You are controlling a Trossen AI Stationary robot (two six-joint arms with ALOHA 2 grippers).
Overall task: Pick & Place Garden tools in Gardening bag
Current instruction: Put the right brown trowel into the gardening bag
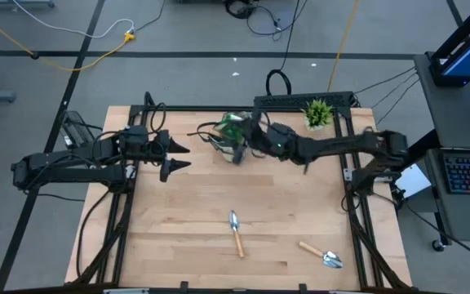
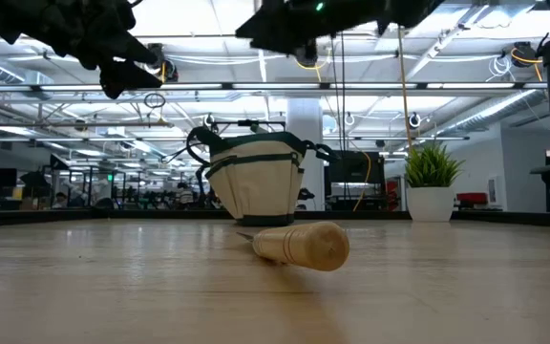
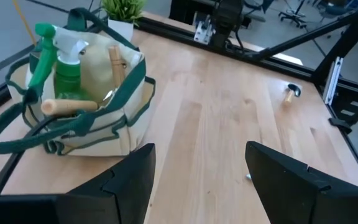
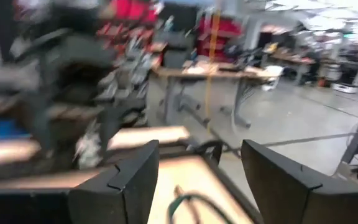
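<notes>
The beige gardening bag (image 1: pixel 232 135) with a green band stands at the table's far middle. In the left wrist view the bag (image 3: pixel 98 124) holds a green spray bottle (image 3: pixel 67 65) and two wooden tool handles (image 3: pixel 67 106). A wooden-handled trowel (image 1: pixel 236 231) lies flat on the near middle of the table, and another trowel (image 1: pixel 323 255) lies near the right front. My right gripper (image 1: pixel 250 135) is open and empty over the bag's right side. My left gripper (image 1: pixel 178 157) is open and empty, left of the bag and above the table.
A small potted green plant (image 1: pixel 318 114) stands at the far right of the table, right of the bag. The dark frame rail (image 1: pixel 300 100) runs behind the bag. Bare wood lies between the bag and the two trowels.
</notes>
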